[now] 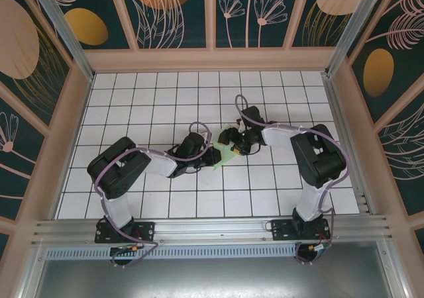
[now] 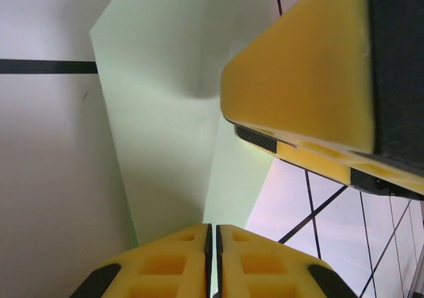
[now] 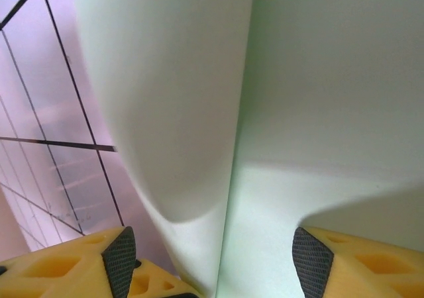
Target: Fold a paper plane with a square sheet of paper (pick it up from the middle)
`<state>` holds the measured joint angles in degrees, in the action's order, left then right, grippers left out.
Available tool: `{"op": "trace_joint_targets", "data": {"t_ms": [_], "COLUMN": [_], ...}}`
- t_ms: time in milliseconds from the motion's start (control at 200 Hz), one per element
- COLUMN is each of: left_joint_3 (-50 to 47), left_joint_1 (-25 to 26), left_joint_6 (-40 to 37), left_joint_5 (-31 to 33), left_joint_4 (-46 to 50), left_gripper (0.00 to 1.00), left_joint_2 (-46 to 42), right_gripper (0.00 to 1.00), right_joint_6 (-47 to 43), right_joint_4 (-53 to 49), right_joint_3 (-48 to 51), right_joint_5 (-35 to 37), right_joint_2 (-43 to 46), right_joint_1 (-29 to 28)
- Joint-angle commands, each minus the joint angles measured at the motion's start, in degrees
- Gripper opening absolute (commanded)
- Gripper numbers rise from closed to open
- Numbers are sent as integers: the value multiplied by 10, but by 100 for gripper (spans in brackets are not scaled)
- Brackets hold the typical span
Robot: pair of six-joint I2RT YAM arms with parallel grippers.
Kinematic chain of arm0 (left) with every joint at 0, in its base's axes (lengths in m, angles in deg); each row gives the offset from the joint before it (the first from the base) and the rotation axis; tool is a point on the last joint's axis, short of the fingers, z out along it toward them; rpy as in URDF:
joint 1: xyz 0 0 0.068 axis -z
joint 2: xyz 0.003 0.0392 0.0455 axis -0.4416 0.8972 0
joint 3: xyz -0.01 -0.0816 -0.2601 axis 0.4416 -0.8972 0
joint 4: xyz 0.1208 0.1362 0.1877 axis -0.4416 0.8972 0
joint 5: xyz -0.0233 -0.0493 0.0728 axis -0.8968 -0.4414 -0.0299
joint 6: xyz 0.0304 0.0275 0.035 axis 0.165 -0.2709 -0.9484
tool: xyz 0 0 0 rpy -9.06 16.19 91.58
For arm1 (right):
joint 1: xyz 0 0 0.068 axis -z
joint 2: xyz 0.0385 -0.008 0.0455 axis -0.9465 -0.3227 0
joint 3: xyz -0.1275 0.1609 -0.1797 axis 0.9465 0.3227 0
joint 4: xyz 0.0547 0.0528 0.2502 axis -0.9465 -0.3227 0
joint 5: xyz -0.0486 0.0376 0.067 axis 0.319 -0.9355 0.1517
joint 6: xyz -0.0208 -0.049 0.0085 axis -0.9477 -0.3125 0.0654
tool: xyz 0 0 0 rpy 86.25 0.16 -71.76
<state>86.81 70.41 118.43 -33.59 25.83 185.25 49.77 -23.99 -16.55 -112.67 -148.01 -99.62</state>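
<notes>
At the left, the left pincer (image 2: 213, 261) is pressed shut on the lower edge of the pale green sheet of paper (image 2: 165, 132), seemingly to anchor it just above the tiled bench (image 2: 46, 179) while the fold is worked. The sheet of paper stands part-folded between the two arms, near the middle of the bench. To the right, the right pincer (image 3: 212, 261) stands wide, its pads (image 3: 119, 261) either side of the centre crease, gripping nothing, likely placed to pinch that crease flat.
</notes>
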Motion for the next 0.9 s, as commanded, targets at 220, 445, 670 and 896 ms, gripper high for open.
{"op": "trace_joint_targets", "data": {"t_ms": [220,445,670,896], "left_joint_3": [7,4,5,6], "left_joint_1": [2,1,1,1], "left_joint_6": [-8,-5,-2,-3], "left_joint_5": [-5,6,18,25], "left_joint_4": [-1,2,8,17], "left_gripper": [15,15,15,15], "left_joint_2": [2,-1,-4,-5], "right_gripper": [62,50,44,39], "right_joint_6": [36,48,52,53], "right_joint_4": [-166,-182,-189,-190], "right_joint_3": [-15,-22,-23,-22], "right_joint_5": [204,213,217,218], "right_joint_2": [-104,-123,-132,-138], "right_joint_1": [-18,-20,-20,-20]}}
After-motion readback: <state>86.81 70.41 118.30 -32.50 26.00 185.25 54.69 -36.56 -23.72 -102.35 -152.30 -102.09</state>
